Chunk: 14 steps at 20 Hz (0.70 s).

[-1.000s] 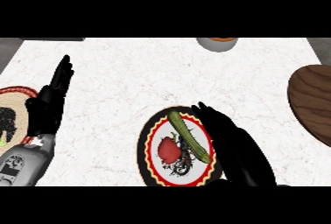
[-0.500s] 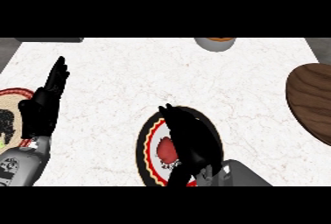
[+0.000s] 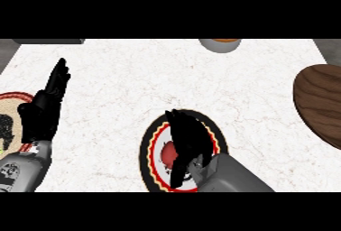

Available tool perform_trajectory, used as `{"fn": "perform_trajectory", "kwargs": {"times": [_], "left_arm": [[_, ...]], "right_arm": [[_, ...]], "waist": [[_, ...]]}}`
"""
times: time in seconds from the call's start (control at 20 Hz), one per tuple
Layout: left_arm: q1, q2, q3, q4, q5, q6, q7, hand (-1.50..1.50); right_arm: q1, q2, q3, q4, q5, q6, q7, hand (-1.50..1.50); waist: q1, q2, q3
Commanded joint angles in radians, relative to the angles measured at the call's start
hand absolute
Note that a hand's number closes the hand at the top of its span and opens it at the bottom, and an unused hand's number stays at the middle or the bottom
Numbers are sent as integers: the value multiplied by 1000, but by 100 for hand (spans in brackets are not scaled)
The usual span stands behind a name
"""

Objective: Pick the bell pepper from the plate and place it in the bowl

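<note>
Head view: R hand [image 3: 190,140] sits low over the red-rimmed plate [image 3: 148,149], prob. to grab the bell pepper, which it hides; can't tell if it's closed on it. L hand [image 3: 41,113] rests open at left, out of the way. Wooden board [image 3: 323,103] lies well apart, far right, on the white marble counter [image 3: 133,72].

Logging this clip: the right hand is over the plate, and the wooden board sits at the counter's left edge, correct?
No: the head view shows the wooden board at the right edge, not the left. The right hand is over the plate, as stated.
</note>
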Motion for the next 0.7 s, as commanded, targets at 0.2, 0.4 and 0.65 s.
{"fn": "perform_trajectory", "kwargs": {"times": [0.2, 0.4, 0.65], "left_arm": [[-37, -40, 54, 97, -28, -56, -55, 0], [22, -30, 104, 32, -19, -83, -54, 0], [9, -55, 89, -25, -68, -80, 9, 0]], "right_arm": [[6, 66, -37, 144, 69, 17, -24, -150], [3, 66, -66, 225, 97, 9, -97, -150], [30, 67, 30, 301, 130, -36, -151, 150]], "waist": [[-5, 1, 0], [-1, 0, 0], [3, 1, 1]]}}
